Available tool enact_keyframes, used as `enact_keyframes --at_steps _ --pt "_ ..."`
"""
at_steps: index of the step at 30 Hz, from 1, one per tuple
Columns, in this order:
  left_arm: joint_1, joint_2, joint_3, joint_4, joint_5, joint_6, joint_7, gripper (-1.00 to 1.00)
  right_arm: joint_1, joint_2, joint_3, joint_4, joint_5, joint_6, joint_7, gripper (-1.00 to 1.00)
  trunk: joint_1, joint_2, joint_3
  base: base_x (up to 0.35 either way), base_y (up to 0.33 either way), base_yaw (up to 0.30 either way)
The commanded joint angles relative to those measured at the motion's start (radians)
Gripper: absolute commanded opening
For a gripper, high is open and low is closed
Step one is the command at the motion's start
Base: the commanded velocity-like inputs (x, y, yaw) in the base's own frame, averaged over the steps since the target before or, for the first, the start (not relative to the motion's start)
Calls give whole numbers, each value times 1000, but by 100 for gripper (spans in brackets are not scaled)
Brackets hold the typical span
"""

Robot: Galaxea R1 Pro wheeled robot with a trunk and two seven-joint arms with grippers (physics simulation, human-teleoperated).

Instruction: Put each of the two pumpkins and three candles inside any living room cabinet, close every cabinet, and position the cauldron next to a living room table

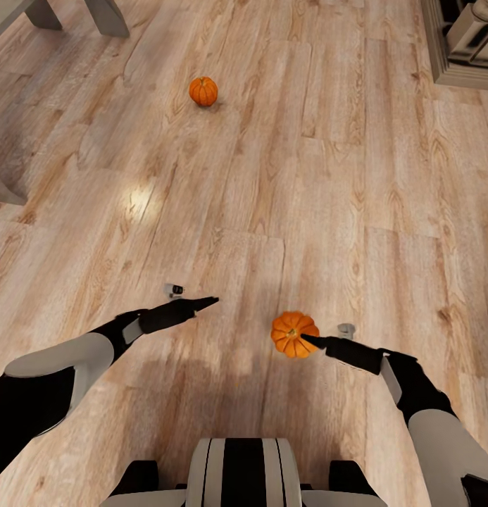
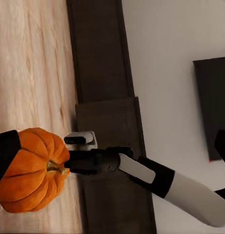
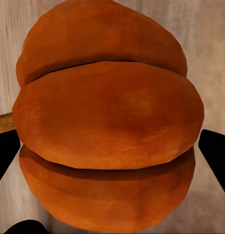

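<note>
**Head view: my right gripper on a pumpkin, a second one out on the planks**

Head view, living room floor: my right gripper (image 1: 305,340) reaches in from the right, its dark tip touching the near pumpkin (image 1: 294,334), which sits low over the light wood floor (image 1: 286,176) just ahead of my base (image 1: 244,473). In the right wrist view the same pumpkin (image 3: 106,117) sits between my two black fingers (image 3: 215,155), one showing at each side of its ribbed orange skin, so I read the gripper as clasped around it. Whether the pumpkin is lifted or resting on the planks, I cannot tell.

My left gripper (image 1: 210,302) points to the right over bare planks, well apart from both pumpkins; its fingers appear as one narrow dark point, carrying nothing, and I cannot tell how far apart they stand.

The far pumpkin (image 1: 203,91) rests alone on the floor, near the table legs (image 1: 106,15) at the upper left corner.

The left wrist view catches the near pumpkin (image 2: 33,169), stem toward the camera, with my right gripper (image 2: 73,163) against it, the dark brown cabinet (image 2: 105,97) along the wall behind, and a black TV (image 2: 212,107) on the wall.

No brand, label or writing is legible anywhere.
</note>
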Motion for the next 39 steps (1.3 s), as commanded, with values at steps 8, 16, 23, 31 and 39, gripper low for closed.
enact_keyframes --at_steps 8,16,23,31,39 --pt "3 -11 -4 44 -1 4 149 100 5 -6 -1 -59 1 47 -1 -100 0 0 0 0 0 0" --pt "3 -23 -3 33 -2 -4 278 100 6 -17 -1 -60 -3 50 57 -100 0 0 0 180 0 0" --pt "6 -16 0 33 0 0 261 100 6 -17 -1 -57 -4 50 59 -100 0 0 0 49 0 0" --pt "6 -23 -7 33 -5 6 265 100 6 -16 -1 -47 -5 49 59 -100 -4 2 31 2 0 0" --pt "1 -154 -38 31 -4 33 288 100 7 -93 -51 -58 -4 130 92 -100 -7 4 62 0 0 0"
